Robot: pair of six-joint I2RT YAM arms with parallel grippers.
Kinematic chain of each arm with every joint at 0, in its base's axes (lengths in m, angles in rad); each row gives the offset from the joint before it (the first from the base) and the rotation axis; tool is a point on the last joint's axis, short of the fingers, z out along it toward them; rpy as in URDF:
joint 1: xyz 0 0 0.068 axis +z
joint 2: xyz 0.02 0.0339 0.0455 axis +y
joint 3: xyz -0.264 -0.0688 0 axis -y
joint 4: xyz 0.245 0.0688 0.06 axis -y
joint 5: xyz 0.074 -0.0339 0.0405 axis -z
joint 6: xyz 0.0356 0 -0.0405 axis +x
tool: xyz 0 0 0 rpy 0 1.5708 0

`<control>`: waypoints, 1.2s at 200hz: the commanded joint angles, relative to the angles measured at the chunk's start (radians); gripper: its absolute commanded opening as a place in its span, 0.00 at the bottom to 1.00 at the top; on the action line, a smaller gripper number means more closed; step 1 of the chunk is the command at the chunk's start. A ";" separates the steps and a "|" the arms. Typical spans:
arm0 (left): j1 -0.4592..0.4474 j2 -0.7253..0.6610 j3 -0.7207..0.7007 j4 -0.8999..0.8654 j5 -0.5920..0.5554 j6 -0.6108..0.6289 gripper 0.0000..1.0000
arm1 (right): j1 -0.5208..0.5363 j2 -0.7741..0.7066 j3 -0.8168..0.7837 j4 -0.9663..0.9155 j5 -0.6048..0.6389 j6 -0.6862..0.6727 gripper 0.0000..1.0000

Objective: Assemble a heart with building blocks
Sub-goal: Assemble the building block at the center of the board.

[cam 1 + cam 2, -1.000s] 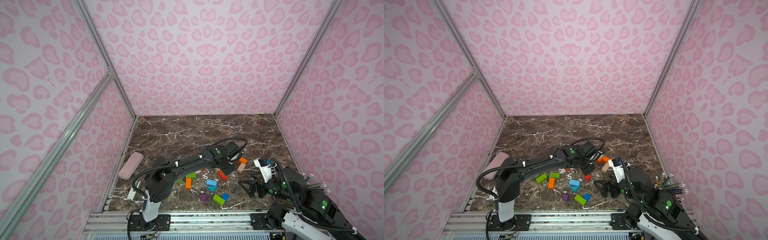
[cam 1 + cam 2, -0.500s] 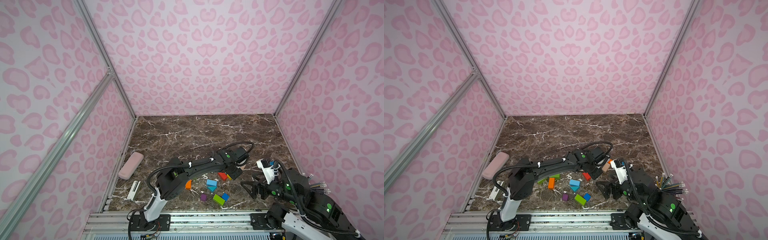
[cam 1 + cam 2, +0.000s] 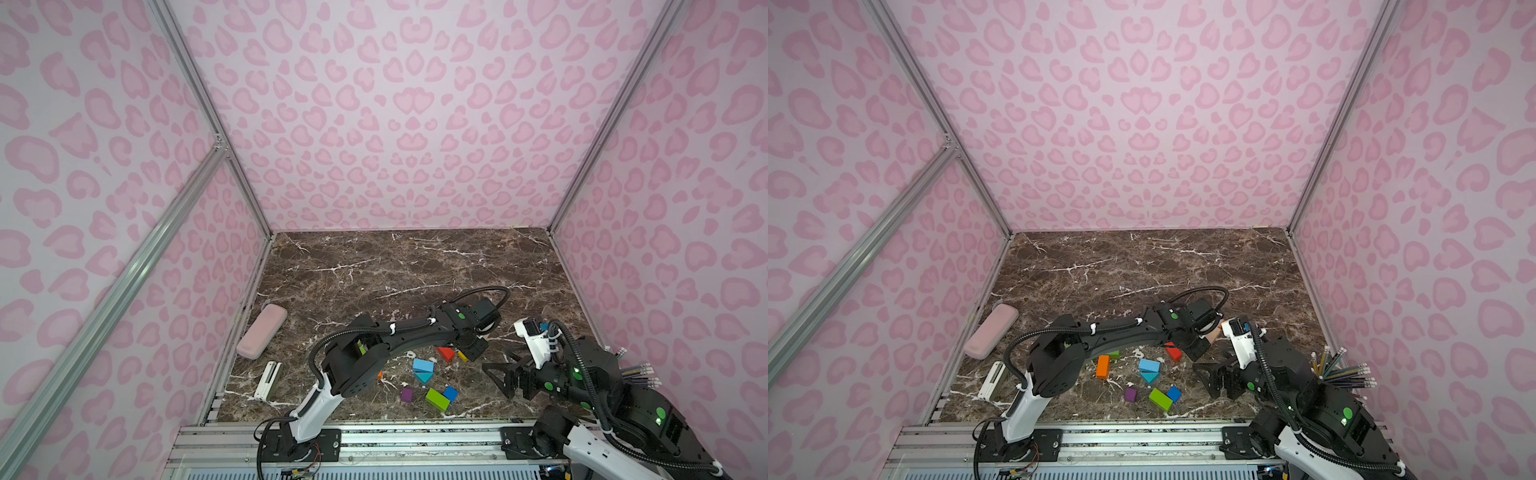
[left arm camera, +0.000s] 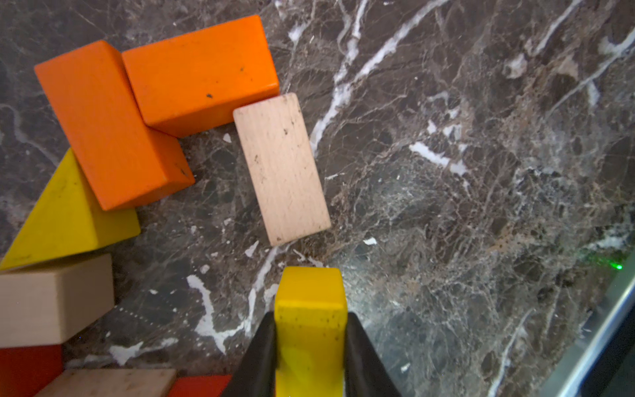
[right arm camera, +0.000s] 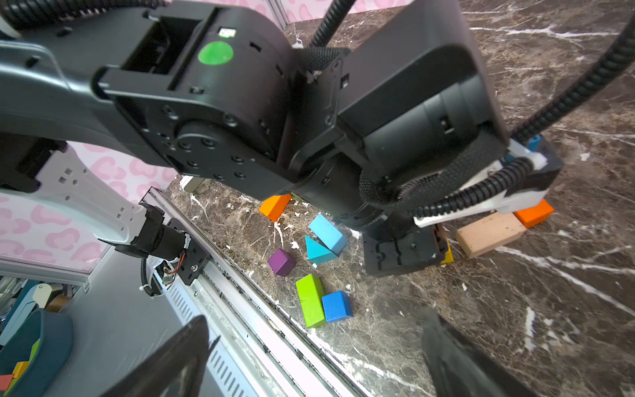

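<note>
My left gripper [image 4: 309, 321] is shut on a yellow block [image 4: 309, 302], held low over the marble just short of a tan brick [image 4: 281, 168]. Beside that lie two orange bricks [image 4: 110, 127], a yellow prism [image 4: 65, 220] and another tan brick [image 4: 48, 299]. In a top view the left gripper [image 3: 471, 351] sits right of a red block [image 3: 446, 353]. Loose building blocks lie nearer the front: light blue [image 3: 423, 365], purple [image 3: 407, 395], green [image 3: 437, 399] and blue [image 3: 451, 392]. My right gripper [image 3: 505, 376] hangs open and empty to their right.
A pink case [image 3: 262, 330] and a white stapler-like item [image 3: 268, 380] lie by the left wall. Coloured pencils [image 3: 636, 372] stick out at the right, behind my right arm. An aluminium rail [image 3: 415, 436] runs along the front edge. The left arm spans the middle.
My left arm has swung right and brought its gripper nearer the front, down beside the red block, still shut on the yellow block. The right arm has hardly moved.
</note>
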 commanded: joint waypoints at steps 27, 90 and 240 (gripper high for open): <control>0.000 0.029 0.028 0.054 0.001 -0.009 0.20 | 0.000 -0.001 0.009 0.006 0.011 -0.003 0.99; -0.001 0.050 0.030 0.063 -0.012 -0.016 0.20 | 0.001 0.003 0.007 0.009 0.009 -0.005 0.99; -0.001 0.079 0.049 0.052 -0.073 -0.043 0.21 | 0.001 -0.002 0.001 0.008 0.011 0.000 0.99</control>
